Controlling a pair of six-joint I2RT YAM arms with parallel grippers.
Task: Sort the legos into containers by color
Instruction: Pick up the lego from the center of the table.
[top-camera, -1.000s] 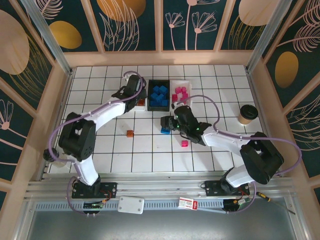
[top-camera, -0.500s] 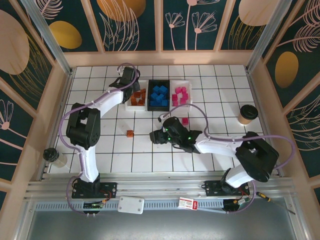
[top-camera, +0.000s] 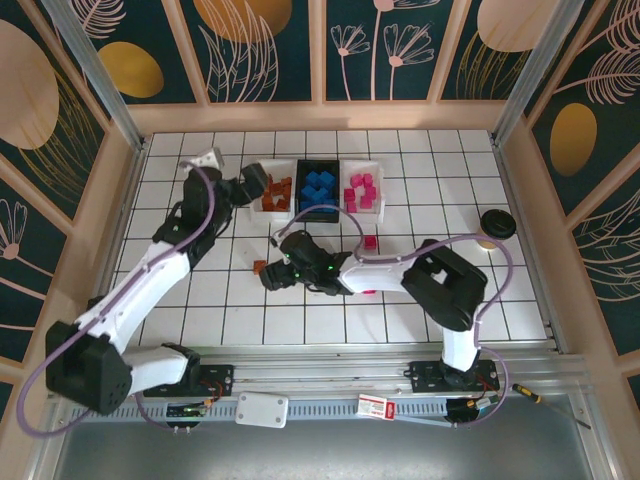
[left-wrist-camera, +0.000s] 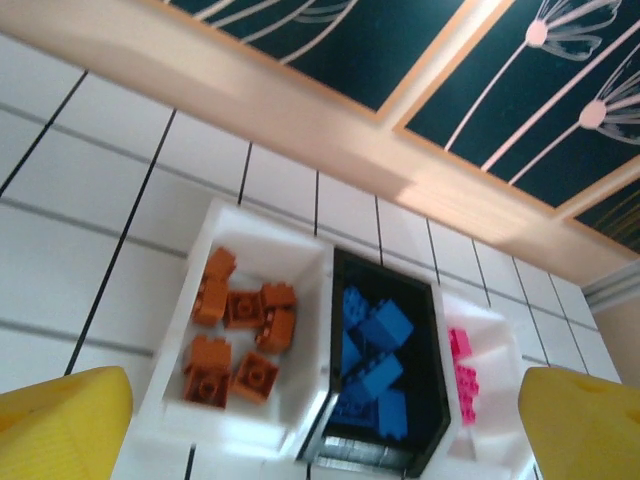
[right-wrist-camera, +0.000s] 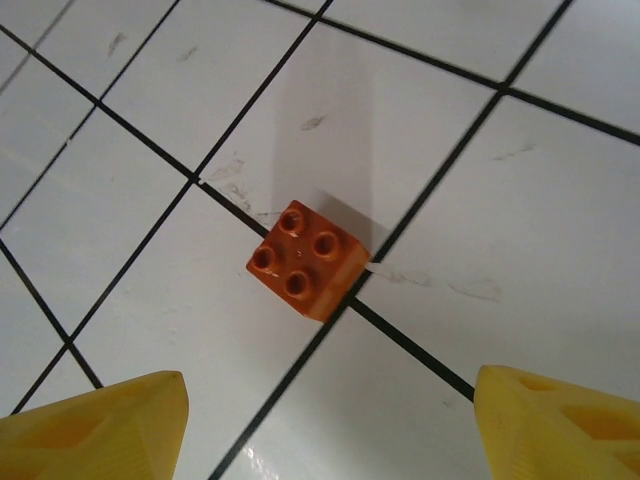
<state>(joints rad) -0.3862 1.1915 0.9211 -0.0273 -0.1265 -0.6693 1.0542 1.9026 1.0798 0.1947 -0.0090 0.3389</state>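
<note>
Right gripper (right-wrist-camera: 330, 405) hangs open, holding nothing; the orange brick (right-wrist-camera: 307, 260) sits just ahead, in line with the gap between its fingers (right-wrist-camera: 100, 425)

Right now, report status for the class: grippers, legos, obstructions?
Left gripper open, empty. Right gripper open, over loose orange brick. Pink brick also unsorted. Nothing blocking.

Left arm (top-camera: 140, 290): white tubular links are joined by black motor housings.
Right arm (top-camera: 400, 272): the same white links and black housings are seen; a green light (top-camera: 296, 267) is lit.
Cables (top-camera: 212, 205): lavender sleeving is looped along both arms.
Bases (top-camera: 185, 380): black plates are bolted beside the aluminium rail (top-camera: 320, 372).
Fingers (left-wrist-camera: 60, 420) of the left gripper (left-wrist-camera: 325, 400): yellow, wedge-shaped, faintly ribbed.
Fingers (right-wrist-camera: 95, 420) of the right gripper (right-wrist-camera: 330, 400): yellow, bluntly wedge-shaped.
</note>
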